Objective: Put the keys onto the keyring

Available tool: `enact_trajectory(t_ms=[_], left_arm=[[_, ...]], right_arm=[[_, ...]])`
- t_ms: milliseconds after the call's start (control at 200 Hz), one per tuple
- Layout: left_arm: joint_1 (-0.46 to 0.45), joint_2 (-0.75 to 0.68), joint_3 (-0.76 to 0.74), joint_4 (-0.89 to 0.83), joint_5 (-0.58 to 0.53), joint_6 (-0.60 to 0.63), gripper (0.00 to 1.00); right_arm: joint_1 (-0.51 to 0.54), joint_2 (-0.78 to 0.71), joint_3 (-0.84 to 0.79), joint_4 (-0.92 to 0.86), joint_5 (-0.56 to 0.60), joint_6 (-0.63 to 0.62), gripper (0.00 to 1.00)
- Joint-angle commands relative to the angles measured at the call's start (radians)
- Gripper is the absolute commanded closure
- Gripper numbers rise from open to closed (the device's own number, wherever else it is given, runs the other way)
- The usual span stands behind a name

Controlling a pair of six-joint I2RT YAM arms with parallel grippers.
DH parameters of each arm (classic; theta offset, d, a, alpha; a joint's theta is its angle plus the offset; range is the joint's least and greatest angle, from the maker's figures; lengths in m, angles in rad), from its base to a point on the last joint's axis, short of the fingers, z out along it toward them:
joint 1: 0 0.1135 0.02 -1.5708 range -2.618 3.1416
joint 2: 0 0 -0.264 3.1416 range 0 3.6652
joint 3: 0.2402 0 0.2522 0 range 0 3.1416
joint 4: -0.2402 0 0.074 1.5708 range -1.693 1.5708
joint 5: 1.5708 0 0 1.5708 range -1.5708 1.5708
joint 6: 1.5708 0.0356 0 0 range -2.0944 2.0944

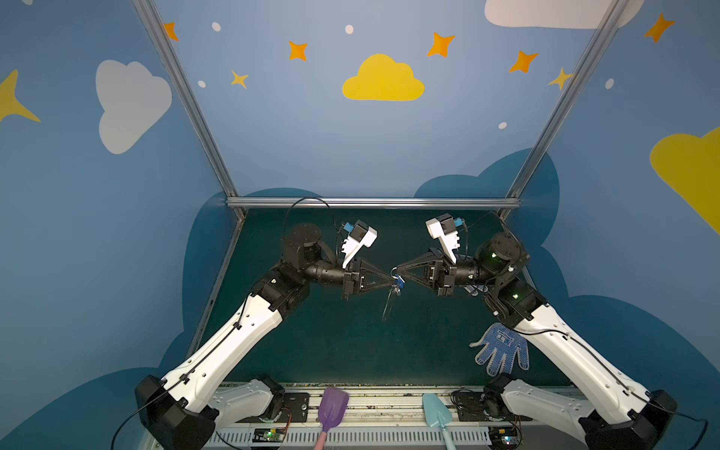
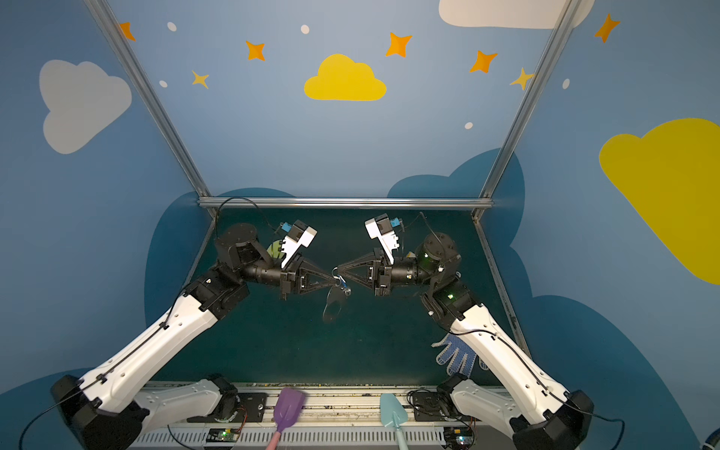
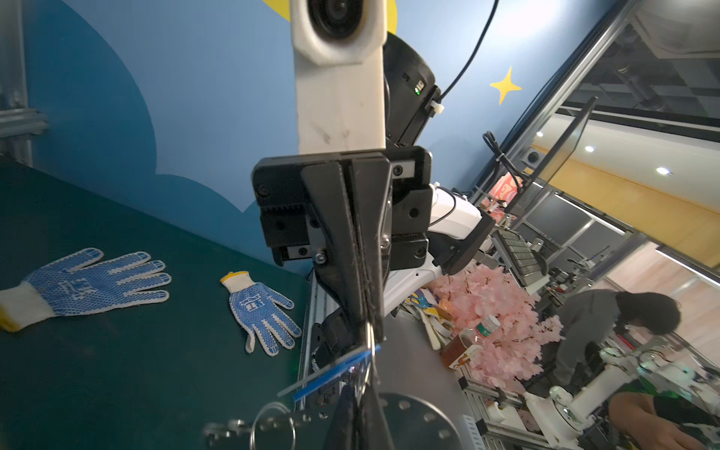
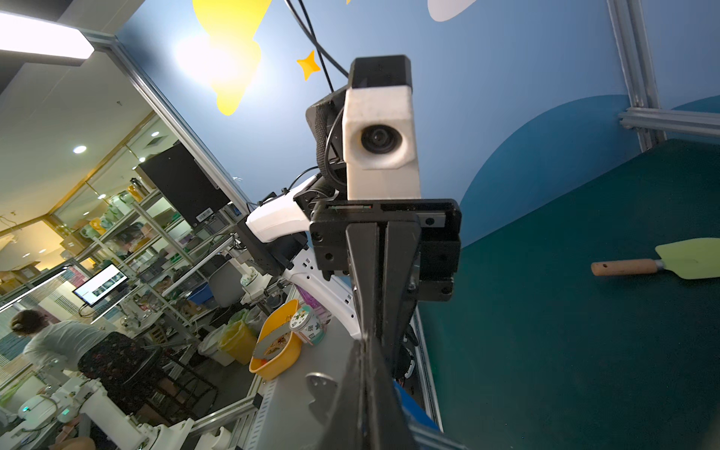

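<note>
In both top views the two arms met tip to tip above the middle of the dark green table surface point(image 1: 331, 350), well clear of it, presumably so that each part could be turned freely. The left gripper point(image 1: 390, 282) had its fingers pressed together, apparently on the upper edge of the flat grey plate-shaped keyring point(image 1: 386, 307), which hung edge-on beneath the fingertips; in a top view the keyring point(image 2: 332, 307) showed its oval outline more broadly. The right gripper point(image 1: 396, 270) was likewise clenched, pinching the split ring point(image 1: 394, 270) from which the small silver metal keys point(image 1: 396, 290) and their bright blue oblong plastic tag point(image 1: 399, 279) hung, just beside the keyring's upper edge. In the left wrist view the right gripper point(image 3: 368, 331) pointed toward the camera with the split ring nipped at its tips, and the tag point(image 3: 331, 374) lay edge-on near the keyring's row of small holes point(image 3: 280, 422). This placement probably served to line the split ring up with a hole. In the right wrist view the left gripper point(image 4: 366, 341) met the right one tip to tip. Only slivers of the tag point(image 4: 409, 399) and the keyring point(image 4: 321, 389) showed, so engagement of the split ring with a hole could not be determined.
</note>
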Motion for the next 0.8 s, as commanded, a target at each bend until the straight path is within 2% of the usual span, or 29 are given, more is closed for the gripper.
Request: enact_trajectory(t_ms=[0,185,366,456,486,521,551,726,791], left_arm=[[0.019,-0.066,-0.034,0.037,-0.11,0.009,0.96],[0.038,-0.09,-0.051,0.089,-0.134,-0.038,0.96],[0.037,-0.094,-0.056,0.106,-0.145,-0.052,0.96],[0.037,-0.087,-0.045,0.103,-0.141,-0.058,0.96],[0.038,-0.085,-0.038,0.09,-0.125,-0.044,0.9],[0.038,-0.079,-0.03,0.067,-0.114,-0.033,0.79],[0.04,-0.074,-0.027,0.063,-0.086,-0.03,0.74],[0.045,-0.047,-0.02,0.059,0.044,-0.046,0.65],[0.047,-0.04,-0.007,0.051,0.095,-0.055,0.65]], right_arm=[[-0.003,-0.044,0.033,-0.027,0.021,-0.064,1.0],[0.006,-0.069,0.019,-0.041,0.042,-0.1,1.0],[0.062,-0.061,0.049,-0.146,0.072,-0.193,1.0],[0.069,-0.056,0.052,-0.131,0.06,-0.179,1.0],[0.069,-0.055,0.053,-0.122,0.054,-0.171,1.0],[0.069,-0.053,0.057,-0.12,0.048,-0.169,1.0],[0.068,-0.052,0.061,-0.118,0.044,-0.17,1.0],[0.058,-0.037,0.066,-0.086,0.009,-0.132,1.0],[0.046,-0.029,0.066,-0.064,-0.019,-0.101,1.0]])
